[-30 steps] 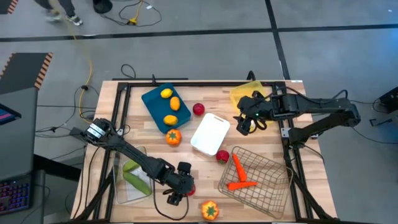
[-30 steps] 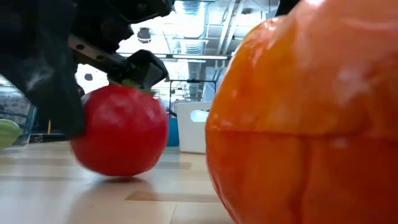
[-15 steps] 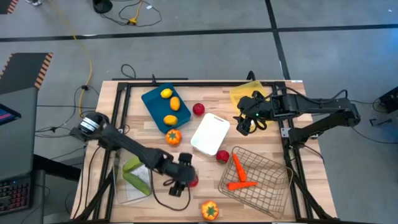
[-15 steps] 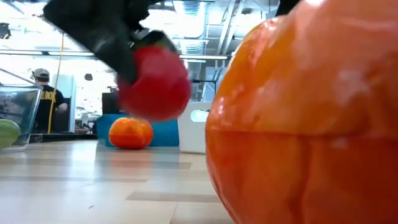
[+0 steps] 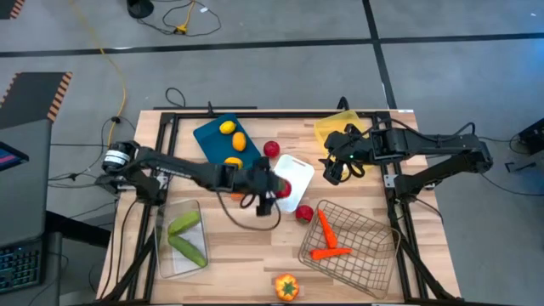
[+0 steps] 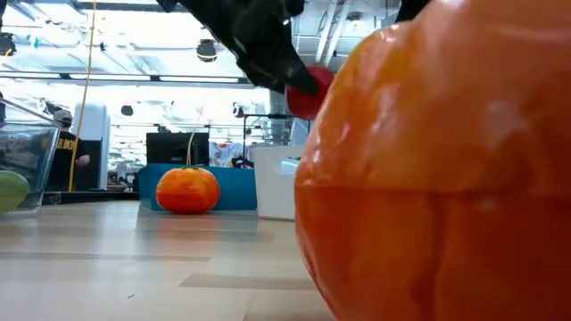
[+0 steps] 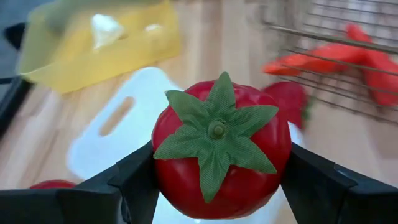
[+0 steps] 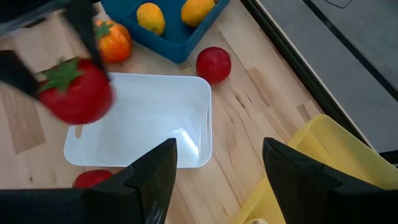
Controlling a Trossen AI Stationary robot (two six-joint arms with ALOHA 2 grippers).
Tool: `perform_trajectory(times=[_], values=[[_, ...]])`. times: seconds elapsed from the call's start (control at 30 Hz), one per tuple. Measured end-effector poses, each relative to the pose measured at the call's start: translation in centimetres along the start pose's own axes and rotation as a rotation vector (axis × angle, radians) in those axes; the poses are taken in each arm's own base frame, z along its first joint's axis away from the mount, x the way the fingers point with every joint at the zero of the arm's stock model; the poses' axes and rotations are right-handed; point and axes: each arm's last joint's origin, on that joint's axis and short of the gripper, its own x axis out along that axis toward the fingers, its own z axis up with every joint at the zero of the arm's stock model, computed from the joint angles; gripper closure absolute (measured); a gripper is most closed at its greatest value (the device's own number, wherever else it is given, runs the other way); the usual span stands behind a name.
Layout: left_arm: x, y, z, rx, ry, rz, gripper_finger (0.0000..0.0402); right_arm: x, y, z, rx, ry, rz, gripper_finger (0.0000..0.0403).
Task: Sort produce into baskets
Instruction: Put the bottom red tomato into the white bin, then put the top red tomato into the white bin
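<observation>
Tomato (image 7: 221, 149), red with a green leafy cap, sits clamped between the left gripper's (image 5: 274, 189) two dark fingers (image 7: 124, 183), which press on its two sides. The gripper holds it in the air over the left edge of the white tray (image 5: 293, 168), at the middle of the worktop (image 5: 238, 246). The tray looks bare inside.

Right gripper (image 5: 335, 172) hangs near the far right corner, beside the yellow tray (image 5: 327, 132), with its fingers (image 8: 149, 180) parted and nothing between them. Pale pieces lie in the yellow tray; what they are cannot be told.

A second tomato (image 5: 271, 150) lies on the wood between the white tray and the teal tray (image 5: 212, 140), which sits toward the far edge and holds three yellow-orange citrus (image 5: 227, 128). An orange fruit (image 6: 187, 190) rests on the wood by the teal tray's near corner. A third red piece (image 5: 303, 213) lies just beside the white tray's near corner, close to the wire basket (image 5: 361, 255).

The wire basket stands at the near right corner with two carrots (image 5: 327, 242) inside. A clear bin (image 5: 166, 263) at the near left corner holds two cucumbers (image 5: 185, 236). An orange pepper (image 5: 286, 286) sits alone at the near edge.
</observation>
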Motion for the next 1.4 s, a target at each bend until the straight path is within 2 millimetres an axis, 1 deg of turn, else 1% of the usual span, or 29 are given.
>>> perform_trajectory(times=[0.17, 0.27, 0.37, 0.43, 0.6, 0.7, 0.9, 1.07, 1.17, 1.27, 1.33, 1.4], values=[[0.4, 2.5, 0.0, -0.055, 0.002, 0.005, 0.0136, 0.0, 0.0, 0.0, 0.000, 0.000, 0.000, 0.0138], [0.9, 3.3, -0.2, -0.076, 0.006, -0.058, 0.0136, 0.0, 0.0, 0.0, 0.000, 0.000, 0.000, 0.0138], [1.7, 3.6, -0.8, -0.112, 0.035, -0.110, 0.0136, 0.0, 0.0, 0.0, 0.000, -0.001, -0.001, 0.0138], [2.2, 3.6, -1.0, -0.135, 0.044, -0.111, 0.0135, 0.0, 0.0, 0.0, 0.001, -0.002, 0.000, 0.0138], [3.5, 3.3, -2.2, -0.122, 0.118, -0.112, 0.0132, 0.0, 0.0, 0.0, 0.002, -0.002, 0.000, 0.0138], [3.7, 3.3, -2.2, -0.122, 0.117, -0.114, 0.0113, 0.0, 0.0, 0.0, 0.003, -0.003, -0.001, 0.0138], [3.7, 3.3, -2.3, -0.103, 0.118, -0.108, 0.0057, 0.0, 0.0, 0.1, 0.005, -0.009, -0.001, 0.0138], [3.7, 3.4, -2.3, -0.056, 0.117, -0.084, 0.0021, 0.0, 0.0, 0.1, 0.004, -0.008, -0.001, 0.0138], [3.7, 3.5, -2.2, -0.031, 0.112, -0.045, 0.0010, 0.0, 0.0, 0.1, 0.005, -0.008, -0.001, 0.0138], [3.6, 4.0, -2.0, 0.031, 0.093, -0.023, 0.0008, 0.0, 0.0, 0.1, 0.004, -0.007, -0.001, 0.0138], [3.5, 4.7, -1.5, 0.060, 0.085, -0.012, 0.0008, 0.0, 0.0, 0.1, 0.004, -0.007, -0.001, 0.0138], [3.4, 5.7, -0.7, 0.054, 0.065, 0.009, 0.0008, 0.0, 0.0, 0.1, 0.004, -0.007, -0.001, 0.0138]])
